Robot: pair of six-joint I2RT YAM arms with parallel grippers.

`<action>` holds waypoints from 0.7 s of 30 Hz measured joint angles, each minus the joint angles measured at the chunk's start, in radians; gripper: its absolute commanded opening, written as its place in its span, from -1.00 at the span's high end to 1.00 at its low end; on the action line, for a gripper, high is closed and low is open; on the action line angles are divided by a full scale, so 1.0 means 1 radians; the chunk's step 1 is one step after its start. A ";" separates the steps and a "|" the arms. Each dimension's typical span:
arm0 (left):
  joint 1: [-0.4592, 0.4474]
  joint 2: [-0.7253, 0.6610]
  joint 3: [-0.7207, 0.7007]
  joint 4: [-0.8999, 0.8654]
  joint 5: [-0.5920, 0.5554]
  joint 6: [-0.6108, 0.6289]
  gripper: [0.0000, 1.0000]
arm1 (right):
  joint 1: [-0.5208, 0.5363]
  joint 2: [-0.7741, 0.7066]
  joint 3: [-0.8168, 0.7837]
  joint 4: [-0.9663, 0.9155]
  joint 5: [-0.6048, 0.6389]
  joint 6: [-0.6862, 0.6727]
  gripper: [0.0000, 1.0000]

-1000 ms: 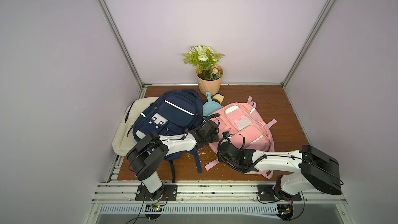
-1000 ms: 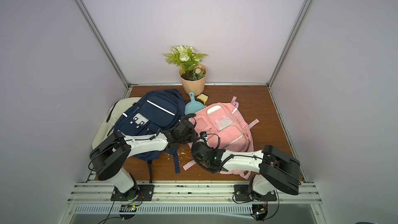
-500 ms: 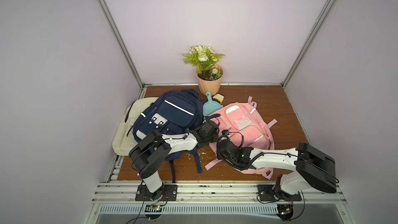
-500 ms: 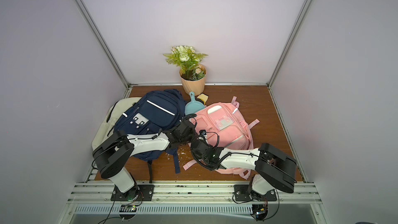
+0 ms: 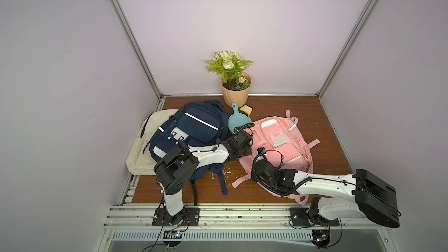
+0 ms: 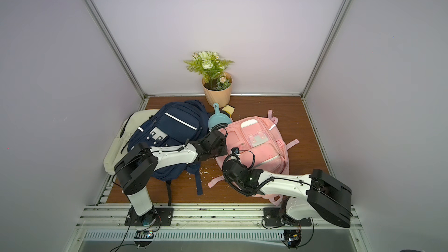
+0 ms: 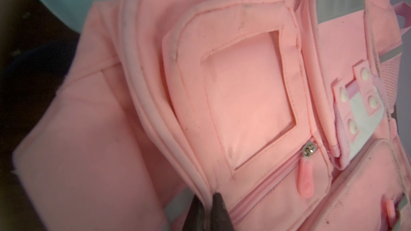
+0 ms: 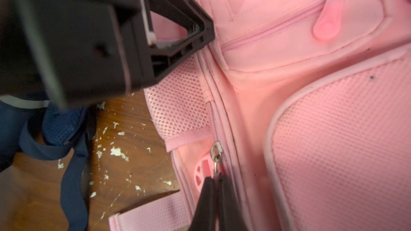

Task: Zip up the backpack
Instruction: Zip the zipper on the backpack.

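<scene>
Seen from above, a brown worktop [image 5: 278, 107] holds, at the far left, a cream bag [image 5: 143, 151] lying flat with a navy backpack [image 5: 194, 122] partly on top of it. Next come a teal dustpan [image 5: 236, 122] and, behind it at the back wall, a potted plant [image 5: 235, 88]. Right of centre lies the pink backpack [image 5: 288, 146], front side up. The left pincer [image 7: 206, 213] is closed tight on a piped seam at the pink backpack's left edge. Nearer the front, the right pincer [image 8: 215, 184] is pinched shut on the metal zipper pull [image 8: 216, 165], beside a mesh pocket [image 8: 178, 98]. White crumbs [image 8: 117, 152] fleck the wood between the bags.
</scene>
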 measured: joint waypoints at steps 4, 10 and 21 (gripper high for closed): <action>0.004 0.039 0.112 -0.073 -0.018 0.029 1.00 | 0.005 -0.083 -0.052 -0.019 0.000 0.010 1.00; 0.057 0.134 0.329 -0.179 -0.014 0.094 1.00 | 0.016 -0.220 -0.125 -0.068 -0.008 0.031 1.00; 0.100 0.370 0.732 -0.352 0.026 0.206 0.53 | 0.007 -0.309 -0.173 -0.092 0.063 0.057 1.00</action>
